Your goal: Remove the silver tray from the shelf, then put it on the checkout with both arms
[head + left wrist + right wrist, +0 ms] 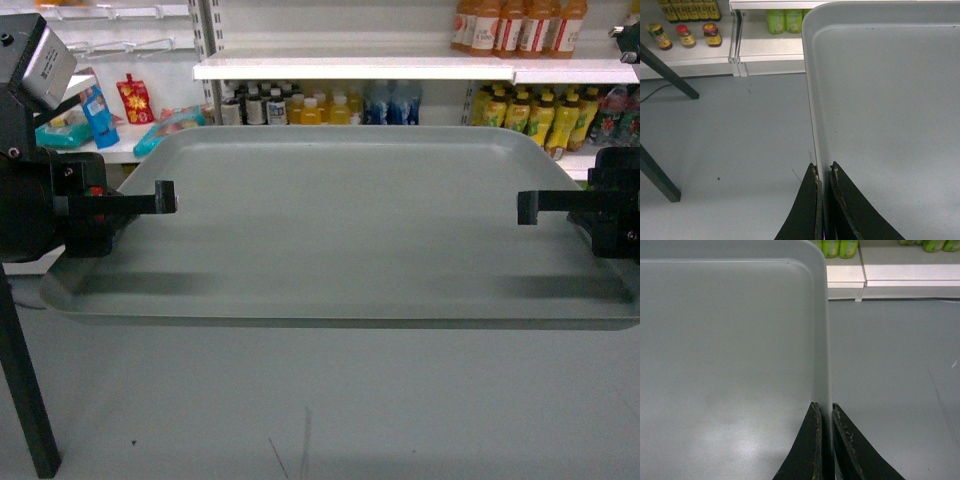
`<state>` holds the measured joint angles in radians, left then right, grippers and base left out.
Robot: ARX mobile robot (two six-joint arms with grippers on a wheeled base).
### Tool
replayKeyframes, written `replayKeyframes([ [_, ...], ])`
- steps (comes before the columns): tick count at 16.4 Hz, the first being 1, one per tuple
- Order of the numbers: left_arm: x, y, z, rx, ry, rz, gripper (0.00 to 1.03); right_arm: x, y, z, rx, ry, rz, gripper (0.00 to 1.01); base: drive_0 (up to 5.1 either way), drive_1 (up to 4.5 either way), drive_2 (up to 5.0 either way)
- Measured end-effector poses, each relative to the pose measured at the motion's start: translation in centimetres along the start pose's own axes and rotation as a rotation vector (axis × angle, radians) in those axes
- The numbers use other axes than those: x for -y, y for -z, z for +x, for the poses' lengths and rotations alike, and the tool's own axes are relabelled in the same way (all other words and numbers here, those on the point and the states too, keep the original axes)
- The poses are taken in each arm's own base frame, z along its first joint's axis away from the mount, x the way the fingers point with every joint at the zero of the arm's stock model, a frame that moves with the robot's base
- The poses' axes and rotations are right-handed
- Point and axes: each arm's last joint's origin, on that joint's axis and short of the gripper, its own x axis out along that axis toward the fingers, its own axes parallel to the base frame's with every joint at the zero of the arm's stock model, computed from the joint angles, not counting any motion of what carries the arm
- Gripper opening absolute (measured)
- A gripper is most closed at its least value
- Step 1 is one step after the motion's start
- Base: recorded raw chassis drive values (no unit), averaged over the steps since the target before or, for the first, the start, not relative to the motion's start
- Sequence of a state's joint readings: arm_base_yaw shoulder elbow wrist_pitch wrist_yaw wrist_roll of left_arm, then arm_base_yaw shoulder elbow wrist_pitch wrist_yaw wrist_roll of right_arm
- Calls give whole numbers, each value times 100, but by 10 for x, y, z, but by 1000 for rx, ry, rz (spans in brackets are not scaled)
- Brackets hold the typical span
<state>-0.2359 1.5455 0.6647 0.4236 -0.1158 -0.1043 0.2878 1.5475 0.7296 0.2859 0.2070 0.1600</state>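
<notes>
The left gripper [823,172] pinches the left rim of the silver tray [340,230], one finger outside the edge and one inside, jaws pressed tight on the thin metal. The right gripper [824,410] does the same on the right rim, its two dark fingers squeezed against the raised lip. In the head view the left gripper [165,197] and the right gripper [530,207] reach in from either side over the tray's short edges. The tray hangs level between the two arms, above the grey floor [300,410] and clear of any surface, its inside plain. Beyond its far edge stands a white shelf [350,68] with rows of drink bottles [310,105] beneath it. A black angled leg [25,400] shows near left.
</notes>
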Motion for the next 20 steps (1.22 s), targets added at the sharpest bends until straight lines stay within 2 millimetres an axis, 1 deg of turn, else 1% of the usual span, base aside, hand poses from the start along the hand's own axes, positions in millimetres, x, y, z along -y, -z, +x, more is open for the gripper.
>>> replayKeyframes([
  [14,0,-1,0,4,0,0,4,0,0,0,3,0,1,3,8,-415,431],
  [20,0,-1,-1,4,0,0,4,0,-1,-1,3,0,1,3,0,0,0],
])
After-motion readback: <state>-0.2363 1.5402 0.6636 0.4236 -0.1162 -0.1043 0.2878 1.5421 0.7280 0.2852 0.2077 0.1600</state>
